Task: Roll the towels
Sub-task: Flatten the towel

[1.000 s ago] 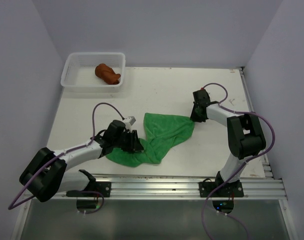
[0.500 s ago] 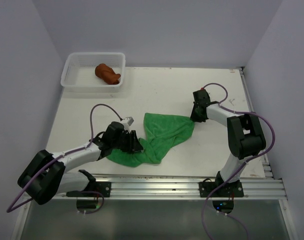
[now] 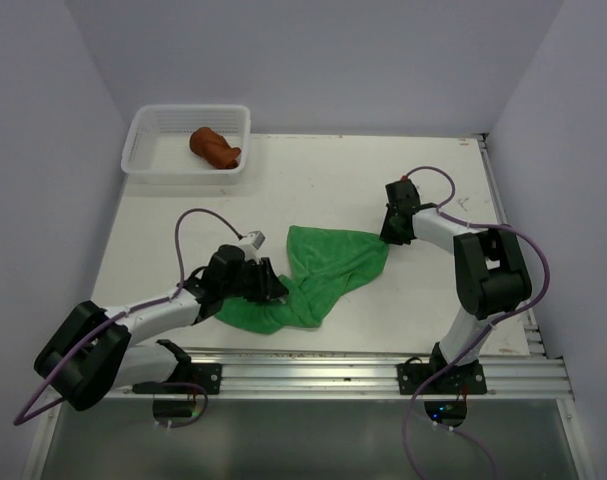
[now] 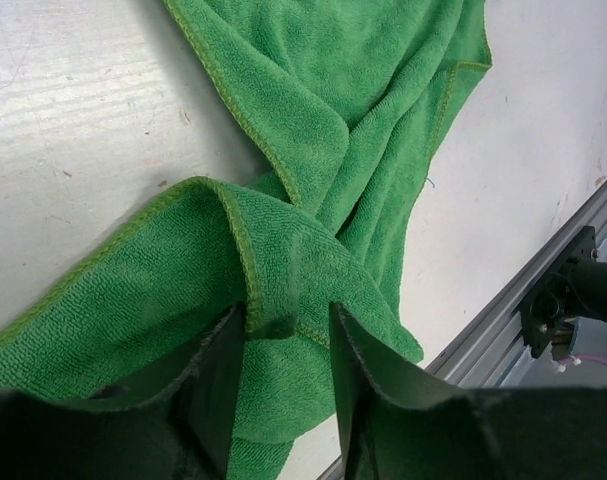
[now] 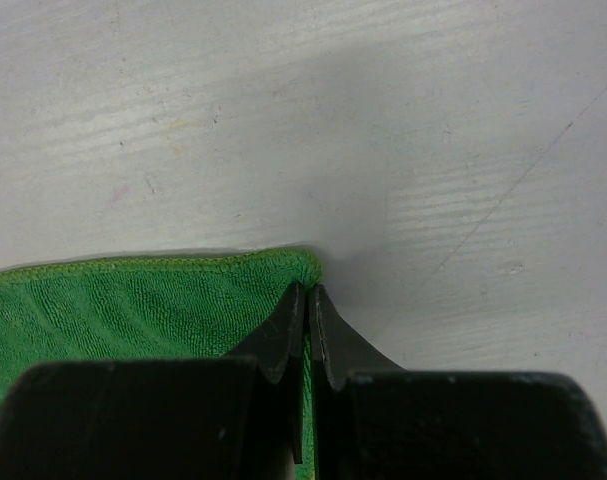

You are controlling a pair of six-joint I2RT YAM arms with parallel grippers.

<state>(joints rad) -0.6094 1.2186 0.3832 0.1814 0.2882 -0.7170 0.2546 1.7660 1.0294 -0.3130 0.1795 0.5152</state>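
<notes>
The green towel [image 3: 333, 270] lies crumpled mid-table, stretched from lower left to upper right. My left gripper [image 3: 271, 288] sits low at its near-left bunch. In the left wrist view the jaws [image 4: 286, 315] stand open, and a folded, hemmed edge of the green towel [image 4: 273, 270] lies between the fingers. My right gripper [image 3: 388, 238] is shut on the far-right corner of the green towel [image 5: 133, 300], with its tips [image 5: 309, 290] pinching the cloth against the table. The rust-brown towel [image 3: 215, 147] lies bunched in the basket.
The white mesh basket [image 3: 148, 150] stands at the back left corner of the table. An aluminium rail [image 3: 363, 370] runs along the near edge, close to the towel's near end. Walls enclose the left, back and right sides.
My left gripper has stayed almost in place at the towel's near bunch, and the fold there looks unchanged. The right arm and the pinched corner have not moved.
</notes>
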